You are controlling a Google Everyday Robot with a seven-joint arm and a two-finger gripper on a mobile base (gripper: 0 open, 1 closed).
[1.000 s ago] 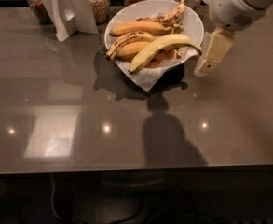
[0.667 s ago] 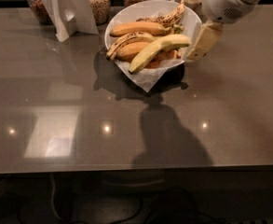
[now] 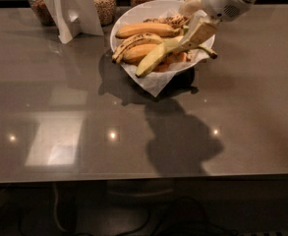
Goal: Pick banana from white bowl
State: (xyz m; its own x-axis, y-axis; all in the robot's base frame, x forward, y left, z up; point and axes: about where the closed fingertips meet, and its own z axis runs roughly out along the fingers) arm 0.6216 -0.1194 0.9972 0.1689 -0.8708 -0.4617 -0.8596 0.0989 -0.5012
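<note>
We're looking at the grey table (image 3: 60, 107), with the white bowl (image 3: 126, 18) at 12 o'clock, a touch to the right. The gripper (image 3: 195, 38) reaches in from 1 o'clock and sits low over the bowl's 3 o'clock side, right on top of the banana (image 3: 156, 58). Open or clamped? Part open, though its tip blends into the fruit.

The banana, long and pale yellow-green, lies across the bowl's 6 o'clock side. One end pokes over the rim at 7 o'clock and its dark stem points out past 3 o'clock. Behind it, toward 12, we see the spotted bananas (image 3: 146, 30) stacked in the bowl, touching it. White paper (image 3: 156, 82) lines the bowl and hangs over the rim at 6 o'clock.

At the table's 11 o'clock edge stand the glass jars (image 3: 104, 4), and a white folded card (image 3: 72, 6) stands just before them. The arm's shadow (image 3: 183, 136) falls on the table at 5 o'clock from the bowl.
</note>
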